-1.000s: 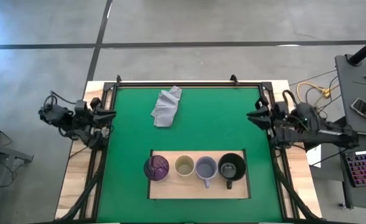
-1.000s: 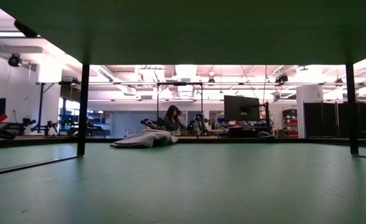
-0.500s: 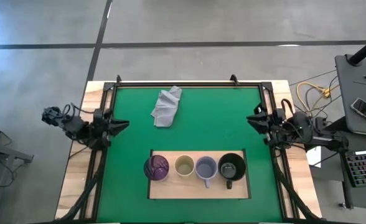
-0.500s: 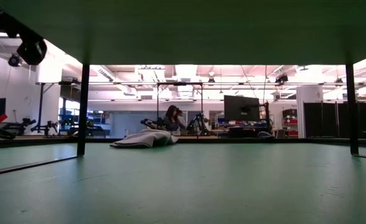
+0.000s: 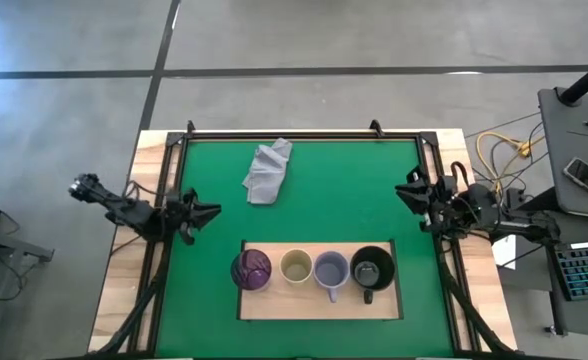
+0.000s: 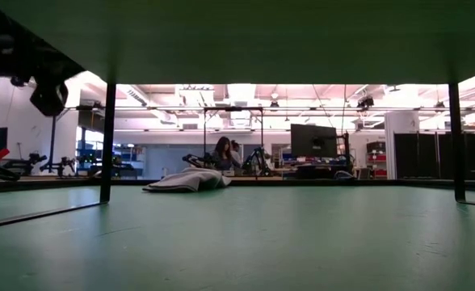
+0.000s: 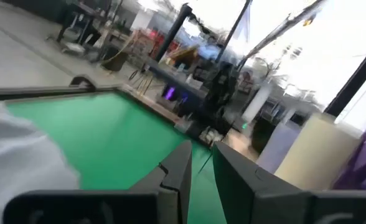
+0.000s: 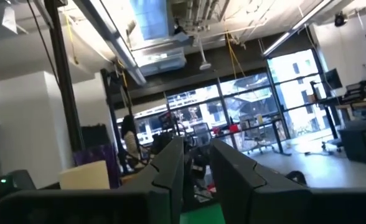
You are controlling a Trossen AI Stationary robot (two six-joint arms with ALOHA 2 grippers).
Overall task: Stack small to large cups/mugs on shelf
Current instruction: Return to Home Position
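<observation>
Now the green mat (image 5: 324, 195) bears the shelf (image 5: 319, 305), where tumbler (image 5: 251, 269), cream cup (image 5: 296, 267), lavender mug (image 5: 331, 269) and black mug (image 5: 372, 268) stand in a row; left gripper (image 5: 206, 212) and right gripper (image 5: 404, 190) hover at opposite mat edges, fingers slightly parted, empty

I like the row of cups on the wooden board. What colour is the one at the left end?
The tumbler looks mostly purple; the high view shows it best.
</observation>
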